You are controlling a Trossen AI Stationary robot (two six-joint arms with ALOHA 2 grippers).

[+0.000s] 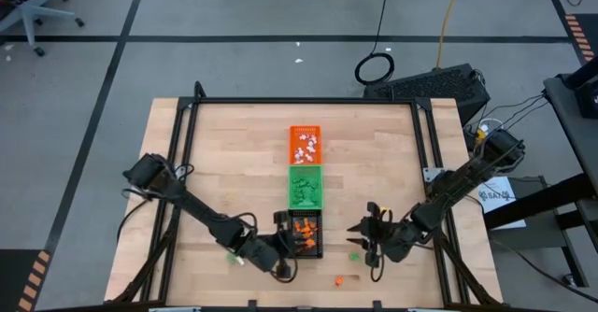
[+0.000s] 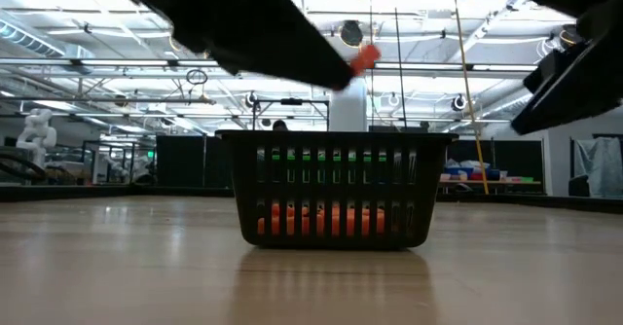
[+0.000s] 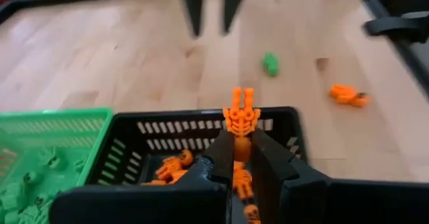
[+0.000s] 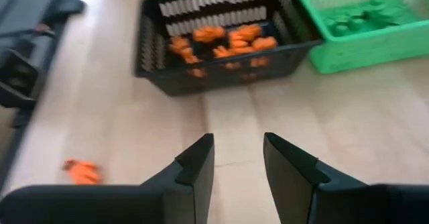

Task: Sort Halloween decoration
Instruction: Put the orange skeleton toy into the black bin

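1. Left gripper (image 3: 240, 158) pinches an orange skeleton trinket (image 3: 240, 117) over the black tray (image 3: 201, 127); a skewed release could bounce it out.
2. Right gripper (image 4: 238, 158) hovers open and empty near the table's near edge; loose green trinket (image 3: 270, 64) and orange trinket (image 3: 348, 94) could get nudged off.

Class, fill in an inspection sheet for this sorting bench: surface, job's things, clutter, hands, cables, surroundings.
Surface: bare wooden table.
Job's things: orange tray holds white trinkets; green tray holds green ones; black tray holds orange ones; a loose green trinket and a loose orange trinket lie on the table.
Clutter: nothing seen.
Hands: left hand over the black tray, pinching an orange skeleton trinket; right hand open, empty, near the black tray.
Cables: coiled cable on the floor.
Surroundings: office chair.
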